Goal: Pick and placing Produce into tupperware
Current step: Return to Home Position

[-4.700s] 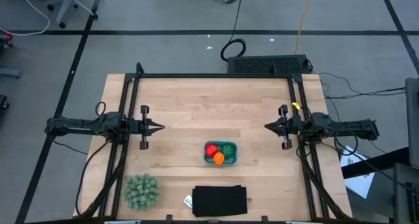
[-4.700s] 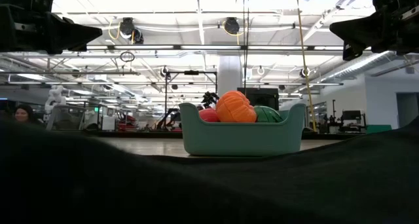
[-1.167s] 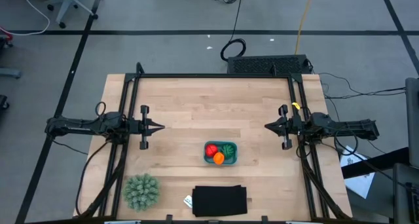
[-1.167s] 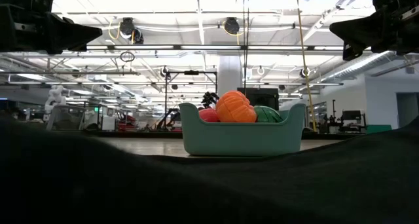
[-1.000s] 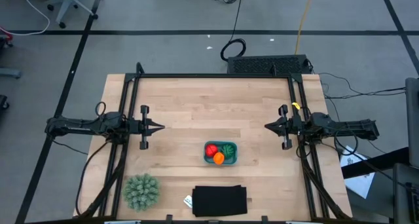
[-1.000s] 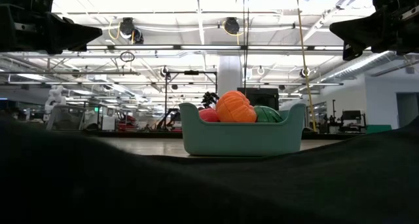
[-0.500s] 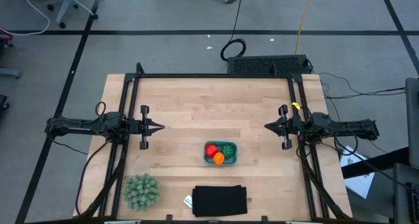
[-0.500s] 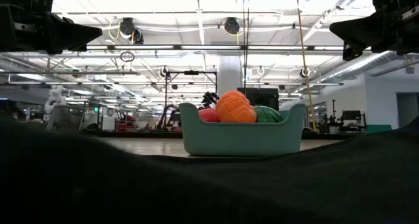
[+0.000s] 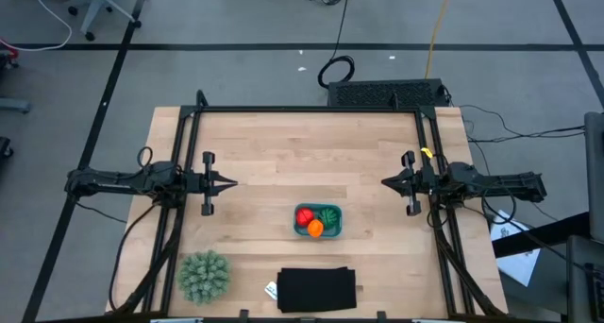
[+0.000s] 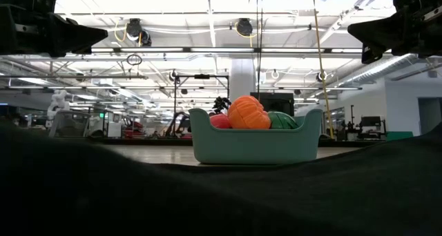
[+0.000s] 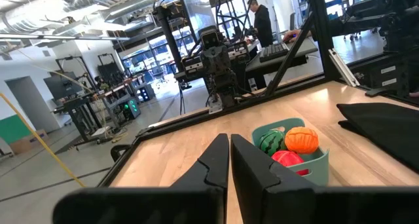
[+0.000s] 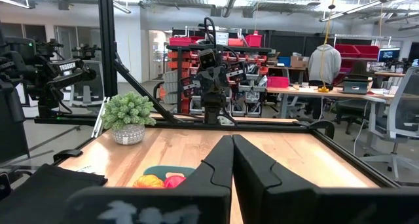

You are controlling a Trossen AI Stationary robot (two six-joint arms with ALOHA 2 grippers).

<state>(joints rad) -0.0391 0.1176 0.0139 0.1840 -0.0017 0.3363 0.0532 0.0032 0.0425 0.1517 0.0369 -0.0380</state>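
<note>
Matt smooth plastic tub [image 10: 255,145] on smooth pale wooden table [image 9: 283,144]

The tub [image 9: 340,225] is teal-blue, shallow and rectangular, with rounded corners. It stands upright on the wooden desk [image 9: 283,162], a little right of the middle in the high view. All three small round toy pieces lie inside it, packed close together. The red piece [image 9: 304,216] and the dark green striped piece [image 9: 328,215] are side by side, and the orange piece [image 9: 315,229] is just beside both. In the low view the orange piece rises highest above the rim.
</note>
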